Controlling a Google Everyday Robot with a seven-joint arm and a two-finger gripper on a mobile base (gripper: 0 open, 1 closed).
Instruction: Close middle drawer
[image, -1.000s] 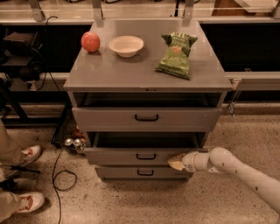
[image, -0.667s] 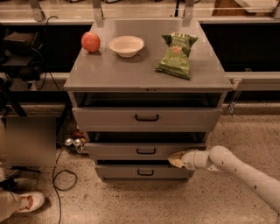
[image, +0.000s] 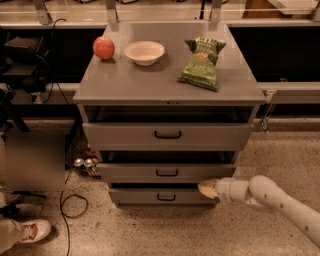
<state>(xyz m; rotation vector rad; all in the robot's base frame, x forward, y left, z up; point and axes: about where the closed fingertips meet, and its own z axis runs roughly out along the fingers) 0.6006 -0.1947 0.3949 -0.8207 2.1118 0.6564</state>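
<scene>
**Closing the Middle Drawer: Front Panel Partway In**

1. Gripper position. The gripper (image: 206, 189) sits low on the right in the foreground, at the end of the white arm (image: 280, 200) that reaches in from the lower right corner. Its pale tip points left at the cabinet. It is closed. It holds nothing.

2. Change observed. Compared with one second ago, the front of the middle drawer (image: 125, 173) stands higher in the view and further back. More of the bottom drawer (image: 135, 196) below it is now uncovered. The gripper tip has moved slightly back to the right, away from the drawer. Judgement: the push has paused and the drawer is standing still short of its closed position.

3. Remaining travel. A dark gap shows above the middle drawer's front panel, so the drawer is not yet flush with the cabinet. Judgement: the task is well advanced but incomplete.

4. Relative position. The middle drawer lies just left of and above the gripper. The tip is near the lower right corner of the panel, right of the black bar handle (image: 166, 173). Contact cannot be confirmed.

5. Beyond. The top drawer (image: 125, 135) also stands partly open. The cabinet top (image: 150, 85) carries an apple (image: 103, 48), a white bowl (image: 144, 52) and a green chip bag (image: 202, 63).
</scene>
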